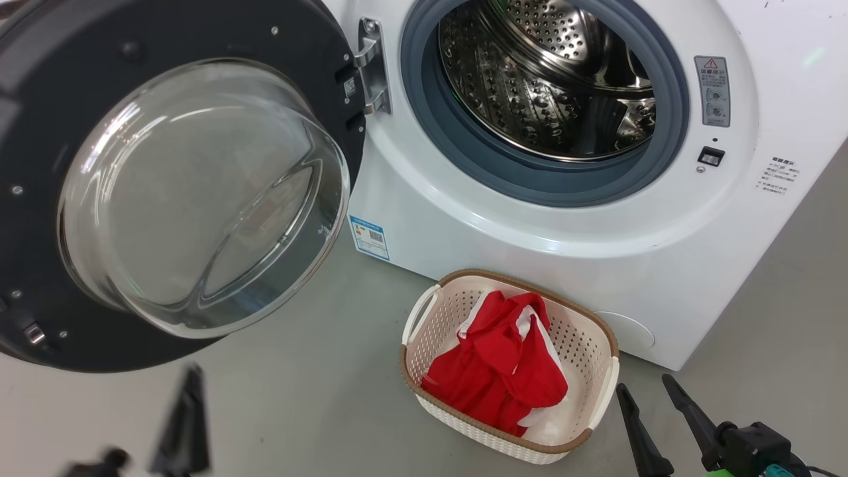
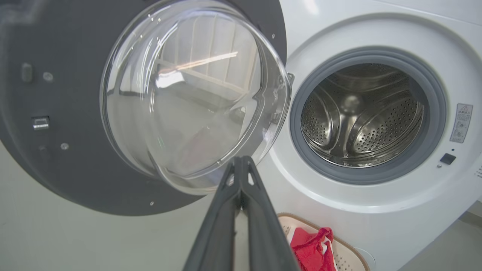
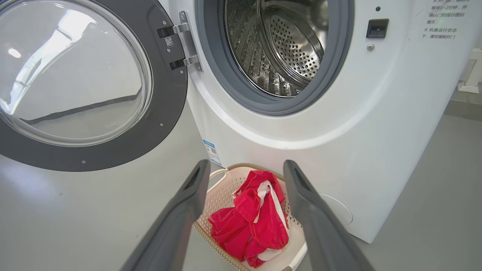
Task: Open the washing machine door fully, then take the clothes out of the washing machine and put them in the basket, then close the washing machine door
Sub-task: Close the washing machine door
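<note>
The washing machine stands with its steel drum bare. Its door hangs swung wide to the left, glass bowl facing me. On the floor against the machine's front, the basket holds the red clothes with white trim. My left gripper is shut with nothing in it, low in front of the door; in its wrist view the tips overlap the lower right part of the door's glass. My right gripper stands open beside the basket's right end, and the clothes show between its fingers.
Grey floor spreads in front of the machine and under the open door. A blue label sticker sits low on the machine's front. A door latch slot is right of the drum opening.
</note>
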Motion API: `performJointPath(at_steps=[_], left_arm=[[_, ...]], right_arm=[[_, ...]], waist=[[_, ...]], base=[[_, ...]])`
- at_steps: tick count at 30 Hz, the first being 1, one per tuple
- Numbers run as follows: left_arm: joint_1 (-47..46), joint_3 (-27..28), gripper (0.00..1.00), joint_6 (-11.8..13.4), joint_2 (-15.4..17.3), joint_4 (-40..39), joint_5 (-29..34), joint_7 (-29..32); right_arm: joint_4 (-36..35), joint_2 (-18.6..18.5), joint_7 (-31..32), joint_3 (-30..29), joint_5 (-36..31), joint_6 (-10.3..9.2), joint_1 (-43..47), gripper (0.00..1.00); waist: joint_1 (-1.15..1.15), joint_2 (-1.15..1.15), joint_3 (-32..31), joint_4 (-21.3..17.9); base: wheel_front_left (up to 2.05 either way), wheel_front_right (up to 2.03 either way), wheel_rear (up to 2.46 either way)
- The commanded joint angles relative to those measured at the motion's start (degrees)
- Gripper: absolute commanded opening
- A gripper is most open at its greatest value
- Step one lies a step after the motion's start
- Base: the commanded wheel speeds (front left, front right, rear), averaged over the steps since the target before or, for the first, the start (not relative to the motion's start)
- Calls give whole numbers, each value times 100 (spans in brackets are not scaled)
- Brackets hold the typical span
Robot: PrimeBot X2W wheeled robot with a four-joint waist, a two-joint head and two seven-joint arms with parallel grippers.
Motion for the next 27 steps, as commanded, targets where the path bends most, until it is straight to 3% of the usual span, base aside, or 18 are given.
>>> performJointPath(at_steps=[1, 10, 13, 21, 27], left_arm=[[-475, 454, 0, -118, 46, -372, 96, -28], [-1672, 1675, 0, -543, 129, -1128, 576, -28], [-2370, 2117, 0, -609, 450, -1090, 397, -28], [-3597, 2546, 0, -621, 1570, -302, -367, -28], [-4193, 2922, 0, -622, 2301, 1199, -1360, 24]], right_arm=[[-162, -18, -37, 104, -7, 42, -16, 100], [-197, 29, -37, -16, -69, 42, 52, 100], [-220, 28, -37, -39, -87, 42, 56, 100], [-243, 13, -37, -104, -117, 42, 27, 100], [-259, 31, -37, -135, -127, 42, 9, 100]], waist=[[0, 0, -9, -12], [0, 0, -22, -137], [0, 0, 3, -195], [0, 0, 47, -269], [0, 0, 83, -300]], base=[[0, 0, 0], [0, 0, 0], [0, 0, 0], [0, 0, 0], [0, 0, 0]])
